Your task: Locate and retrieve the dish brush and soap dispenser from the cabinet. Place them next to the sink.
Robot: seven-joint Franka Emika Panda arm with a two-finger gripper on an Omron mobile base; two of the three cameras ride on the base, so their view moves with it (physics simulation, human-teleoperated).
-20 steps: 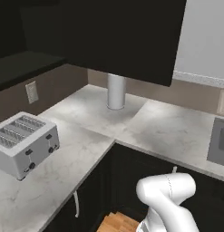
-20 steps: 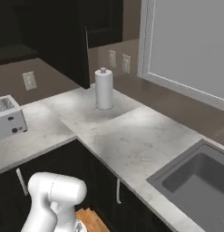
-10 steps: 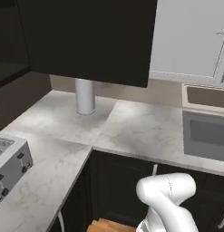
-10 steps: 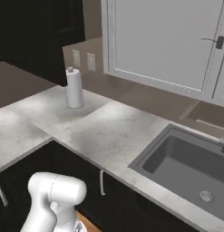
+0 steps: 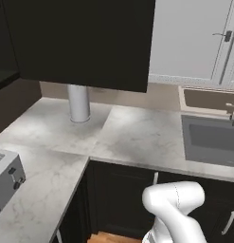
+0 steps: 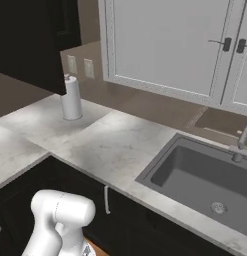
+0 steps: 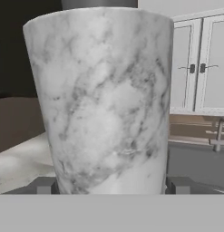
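Our end effector (image 7: 111,188) is clamped on the soap dispenser (image 7: 104,99), fingertips (image 7: 43,185) pressed against both sides of its upright marbled body. Our arm (image 5: 173,209) is folded low in front of the counter (image 5: 132,137); the sink (image 6: 205,175) sits at three o'clock.

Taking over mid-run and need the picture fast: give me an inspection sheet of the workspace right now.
Surface: white marble counter, L-shaped, over dark base cabinets.
Job's things: soap dispenser between the fingertips; sink basin bare but for its drain; black wall cabinet door open; dish brush: nothing seen.
Clutter: grey cylinder upright on the counter; toaster at the left edge.
Grippers: gripper shut on the soap dispenser.
Cables: nothing seen.
Surroundings: white-doored cabinets, faucet, wall outlets.
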